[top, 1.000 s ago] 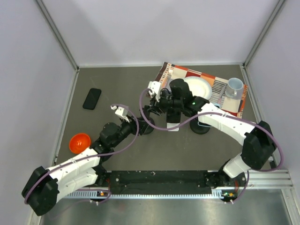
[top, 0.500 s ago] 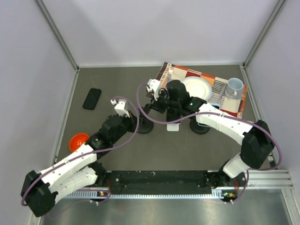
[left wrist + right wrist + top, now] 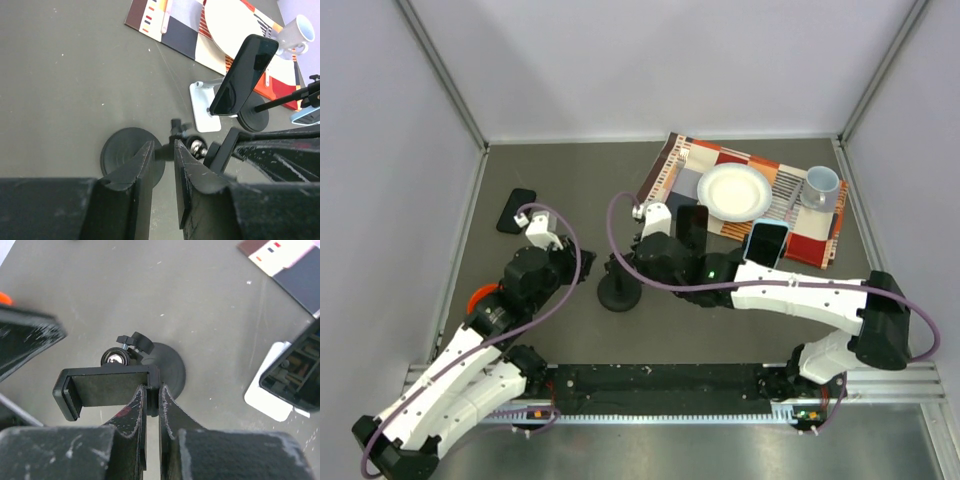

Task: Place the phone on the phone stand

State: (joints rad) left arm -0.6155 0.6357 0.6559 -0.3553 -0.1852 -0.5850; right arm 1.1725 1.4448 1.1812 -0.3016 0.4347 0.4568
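Top view: a phone (image 3: 517, 210) lies flat near the table's left edge, with neither gripper on it.

Left wrist: the left gripper (image 3: 163, 147), narrowly parted and empty, faces the round base of a black pole mid-table; beyond it, a second phone (image 3: 244, 75) already leans on the phone stand.

Right wrist: the right gripper (image 3: 150, 392) is closed against the clamp (image 3: 105, 390) of the black pole (image 3: 172, 370), probably to move it.

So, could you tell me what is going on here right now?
The right gripper has its jaws shut on the black clamp holder of a pole stand. The left gripper hovers near that stand's round base, jaws slightly apart and empty. A dark phone is propped on the white phone stand; a second phone lies flat on the table at the far left.
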